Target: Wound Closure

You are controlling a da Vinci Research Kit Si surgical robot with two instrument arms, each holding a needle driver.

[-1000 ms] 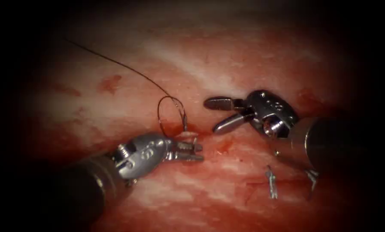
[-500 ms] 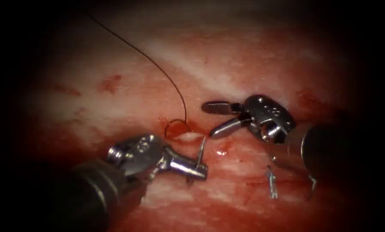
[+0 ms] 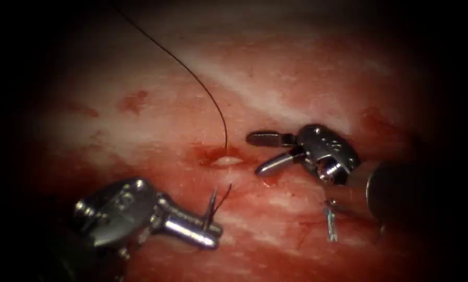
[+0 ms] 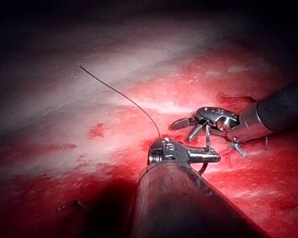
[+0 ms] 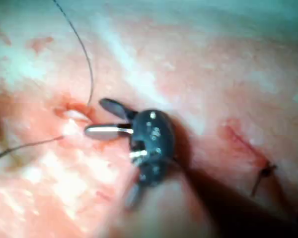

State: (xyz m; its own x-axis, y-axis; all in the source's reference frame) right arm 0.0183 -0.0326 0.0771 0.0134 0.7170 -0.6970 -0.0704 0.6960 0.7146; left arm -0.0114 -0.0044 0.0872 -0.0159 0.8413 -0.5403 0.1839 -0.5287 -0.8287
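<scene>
1. The left pincer (image 3: 205, 235) is clamping the curved needle (image 3: 211, 204) near its trailing end, the needle standing clear of the tissue (image 3: 307, 68), below and slightly left of the cut (image 3: 226, 161) in the endoscope view.

2. The thread (image 3: 192, 78) is running from the dark upper left down into the stitch site at the cut, and a short dark length is trailing from the needle's upper end.

3. The right pincer (image 3: 260, 152) is lying just right of the cut with its jaws spread apart, holding nothing.

4. Compared with 1 second ago, the left tool has drawn down and to the left, away from the cut, and the loop of thread that stood over the cut is gone.

5. Risk, as a judgement: thread dragged taut at a steep angle could be sawing into the cut's edge, where red fluid (image 3: 205, 154) is pooling.

6. Risk: the needle is gripped close to its end and could be swivelling in the jaws, spoiling its angle.

7. Risk: the open right jaws sit near the thread and could be snagging it.

8. Pose: the left shaft is entering from the lower left, wrist angled right; the right shaft is entering from the right, jaws pointing left toward the cut.

9. A finished stitch (image 3: 329, 224) is sitting below the right tool.
</scene>
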